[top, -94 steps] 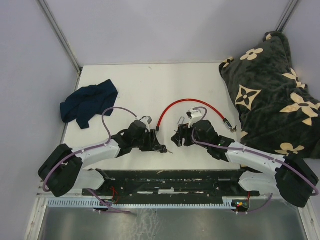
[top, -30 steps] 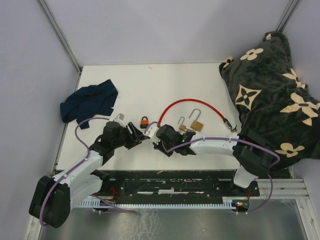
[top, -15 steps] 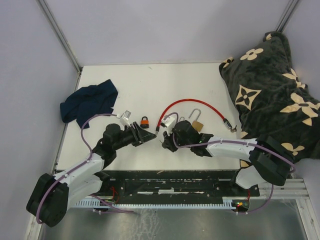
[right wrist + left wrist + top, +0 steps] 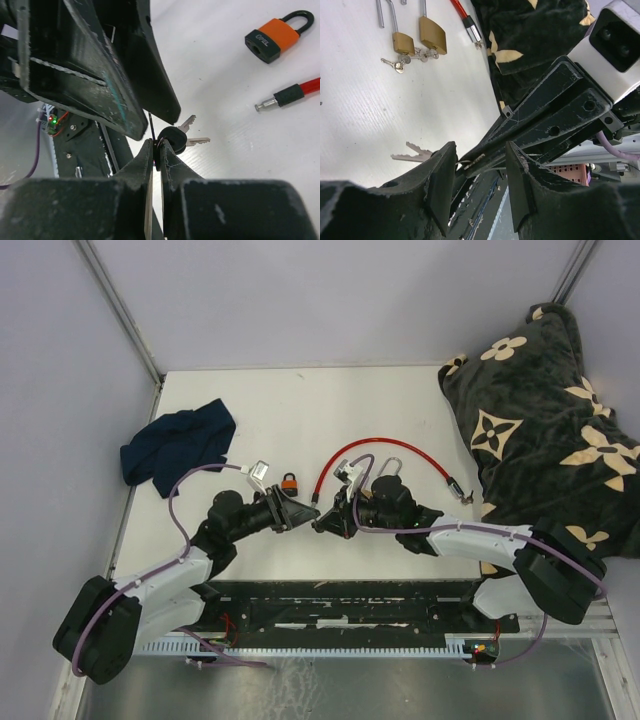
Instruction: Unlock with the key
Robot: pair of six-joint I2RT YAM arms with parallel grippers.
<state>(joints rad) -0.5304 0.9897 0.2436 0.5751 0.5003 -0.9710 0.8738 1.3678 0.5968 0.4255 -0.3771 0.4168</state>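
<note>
Near edge, centre: the two claws meet tip to tip well above the white bench [image 4: 300, 410].

Right claw [image 4: 156, 148]: jaws nearly closed, pinching the black head of the key [image 4: 172, 138]. The silver blades stick out past the fingertips, well above the bench.

Left claw [image 4: 481, 151]: jaws about half parted, nothing clamped that I can see. In its own wrist view the right claw's black fingers run into the gap between its fingers [image 4: 443, 186]. Contact between the two claws cannot be confirmed.

Just beyond the left claw: the orange padlock [image 4: 274, 39] lies flat on the bench, shackle closed, apart from both claws.

Beside it: the metal end of the red cable [image 4: 372, 445], which arcs away toward the right side.

Under that arc, beyond the right claw: two brass padlocks [image 4: 424, 37] lie side by side, with small keys [image 4: 400, 63] at their bodies.

Far left: a dark blue cloth [image 4: 178, 445], crumpled at the bench edge.

Far right: a dark flower-patterned blanket [image 4: 540, 430], heaped against the wall.
</note>
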